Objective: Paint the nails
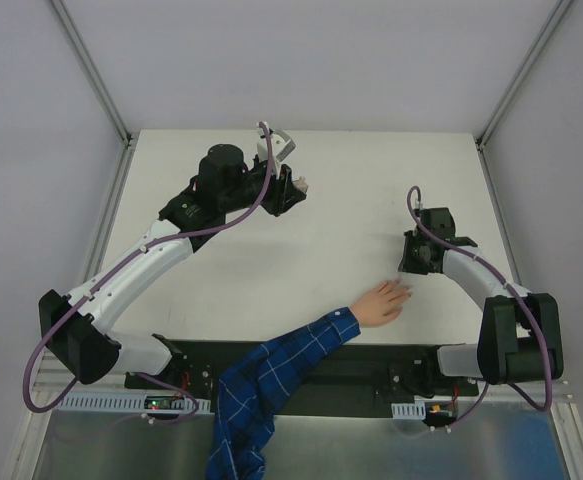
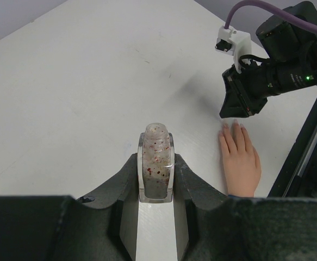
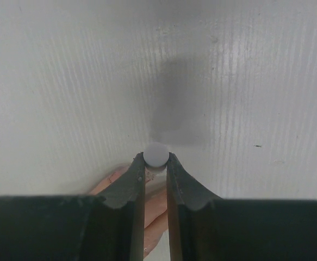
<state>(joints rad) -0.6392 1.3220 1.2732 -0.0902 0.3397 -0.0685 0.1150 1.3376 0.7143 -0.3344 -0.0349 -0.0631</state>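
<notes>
The left hand (image 2: 156, 163) is clenched on a small clear bottle (image 2: 156, 157) speckled with red and dark flecks, its rounded top standing just past the fingertips. In the top view this hand (image 1: 293, 188) sits over the far left part of the white worktop (image 1: 371, 180), well apart from everything else, with its arm reaching back to the near left corner.

The right hand (image 3: 156, 163) grips a small pale grey round-ended piece (image 3: 156, 154) between its two dark fingers (image 3: 134, 182); what the piece belongs to cannot be told. The hand points down at the worktop (image 3: 66, 81), and a strip of flesh-coloured skin shows beneath and between the fingers. From above, the right hand (image 1: 418, 262) hangs just beyond the fingertips of a pale flesh-coloured human hand (image 1: 379, 303).

That human hand lies flat, palm down, on the near middle of the worktop, fingers pointing toward the right arm's gripper. Its wrist runs into a blue plaid sleeve (image 1: 271, 375) that crosses the near edge between the two arm bases. The nails (image 2: 230, 126) sit at the fingertips, the same tone as the skin and hardly discernible; in the left wrist view they lie directly below the right arm's black head (image 2: 245, 95).
</notes>
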